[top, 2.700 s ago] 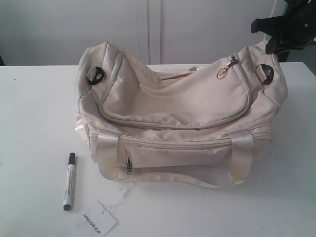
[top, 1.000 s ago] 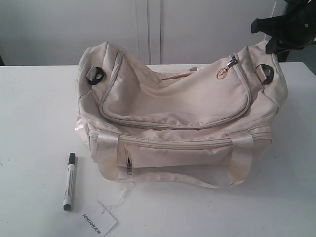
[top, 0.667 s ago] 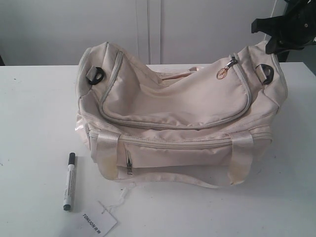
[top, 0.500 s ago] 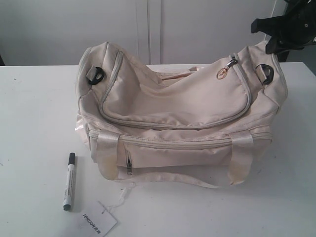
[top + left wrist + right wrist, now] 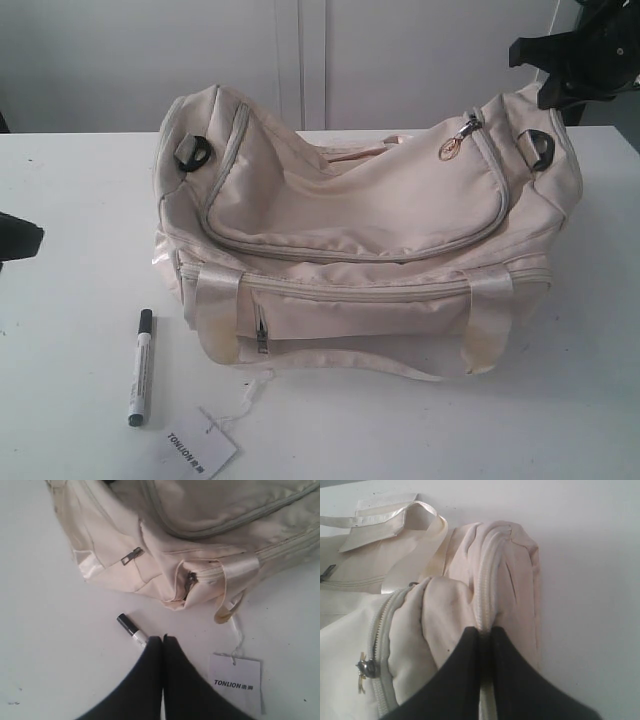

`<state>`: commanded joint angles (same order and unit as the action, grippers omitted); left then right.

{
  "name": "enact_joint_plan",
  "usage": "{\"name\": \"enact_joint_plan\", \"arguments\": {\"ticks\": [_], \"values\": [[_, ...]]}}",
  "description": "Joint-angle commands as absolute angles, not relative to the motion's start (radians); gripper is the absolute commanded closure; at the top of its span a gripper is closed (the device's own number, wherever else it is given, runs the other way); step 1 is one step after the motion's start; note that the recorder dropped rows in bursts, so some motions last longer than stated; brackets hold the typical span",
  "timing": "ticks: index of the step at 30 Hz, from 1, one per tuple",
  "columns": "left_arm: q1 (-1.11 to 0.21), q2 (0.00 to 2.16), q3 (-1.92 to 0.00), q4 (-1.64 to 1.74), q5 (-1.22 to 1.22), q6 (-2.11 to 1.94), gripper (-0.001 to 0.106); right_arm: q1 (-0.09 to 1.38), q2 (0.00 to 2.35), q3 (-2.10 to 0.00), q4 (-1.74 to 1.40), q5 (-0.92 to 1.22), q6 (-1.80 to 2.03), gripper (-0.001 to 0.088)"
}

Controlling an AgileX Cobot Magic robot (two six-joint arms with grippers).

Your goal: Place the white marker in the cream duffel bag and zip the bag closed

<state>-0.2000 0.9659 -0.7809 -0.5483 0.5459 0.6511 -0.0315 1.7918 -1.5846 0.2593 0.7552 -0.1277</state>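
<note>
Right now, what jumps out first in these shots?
The cream duffel bag fills the middle of the white table, and the right gripper is shut on the fabric at the bag's right end. The white marker lies on the table off the bag's front left corner, beside a paper tag. The left gripper, shut, is close by.

The only readable text is "TONLION", in dark capitals on the white paper tag [image 5: 235, 682]. Two small characters follow it, too fine to read. The tag lies on the desk [image 5: 60, 200] toward its near edge. The white marker [image 5: 140, 365] carries small print along its barrel, illegible.
</note>
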Motion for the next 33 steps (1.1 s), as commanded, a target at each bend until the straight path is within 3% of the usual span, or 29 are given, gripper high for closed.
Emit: {"name": "enact_joint_plan", "arguments": {"ticks": [15,33], "values": [[-0.554,1.205,-0.862,-0.547,0.299,0.647,0.105,-0.032,1.792,-1.585,0.259,0.755,-0.128,0.0868],[-0.63,1.511,-1.201,-0.575,0.307,0.64,0.105,-0.032,1.792,-1.585,0.259,0.755,-0.128,0.0868]]}}
